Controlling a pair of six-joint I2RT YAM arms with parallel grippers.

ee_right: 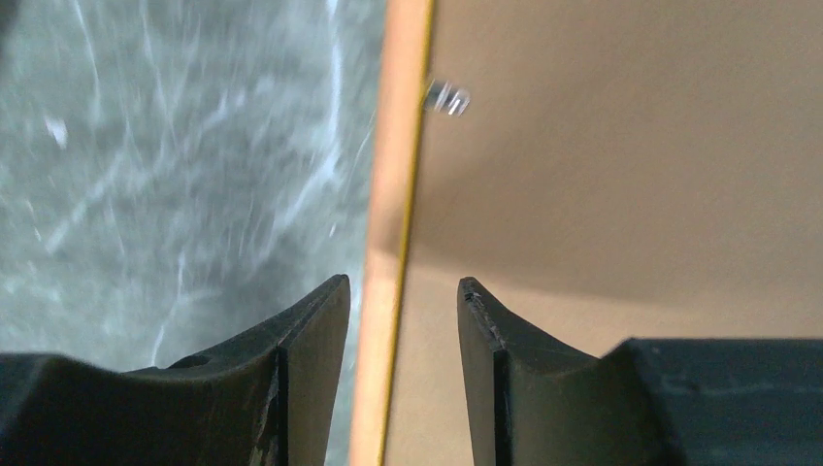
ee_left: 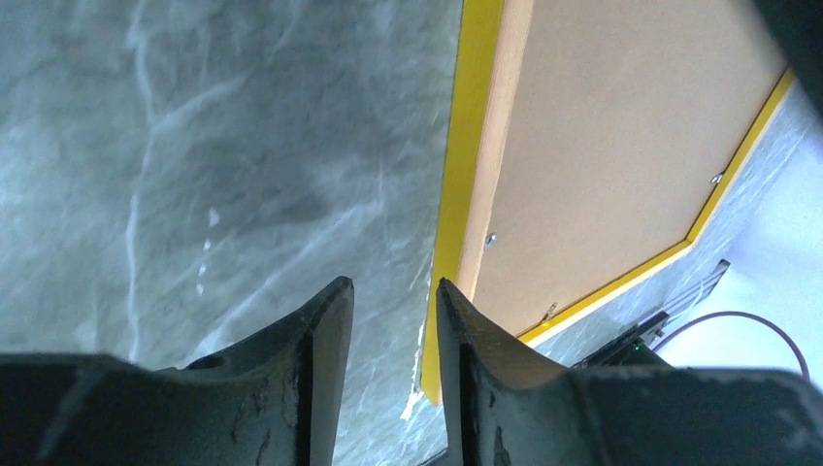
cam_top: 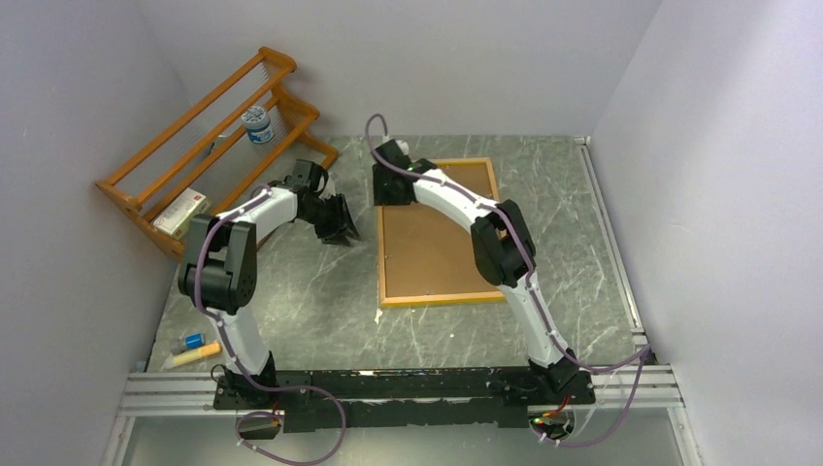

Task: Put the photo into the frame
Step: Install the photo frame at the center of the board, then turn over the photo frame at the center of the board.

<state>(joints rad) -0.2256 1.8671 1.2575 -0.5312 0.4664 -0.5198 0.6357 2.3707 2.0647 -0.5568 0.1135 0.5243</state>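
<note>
1. One large rectangular picture frame (cam_top: 428, 299), yellow on its outer edge and wood-orange on its back, lies face down and flat on the table, right of centre, with its long sides running away from the arm bases.
2. One brown hardboard panel (cam_top: 427, 254) fills the back of the frame.
3. Three small metal clips show along the frame's inner edge in the left wrist view; the nearest clip (ee_left: 490, 238) sits on the long side.
4. There are two white arms with two black claws.
   - The left gripper (cam_top: 342, 231) hangs over bare table just beside the frame's left long side. Its fingers are slightly spread and nothing is between them.
   - The right gripper (cam_top: 386, 194) is at the frame's far left corner. Its fingers are spread, and the frame's edge runs below the gap without touching either finger.
5. One orange-brown slatted wooden rack (cam_top: 209, 146) stands at the far left against the wall.
   - It carries one white jar with a blue label (cam_top: 257, 124).
   - It also carries one flat white box (cam_top: 181, 214).
6. Two small things lie at the near left corner: one blue-capped tube (cam_top: 191, 342) and one yellowish stick (cam_top: 197, 355).
7. The table (cam_top: 311, 291) is grey-green with white marbling, and metal rails run along its near and right edges.
8. Plain pale grey walls close in the left, far and right sides.
</note>
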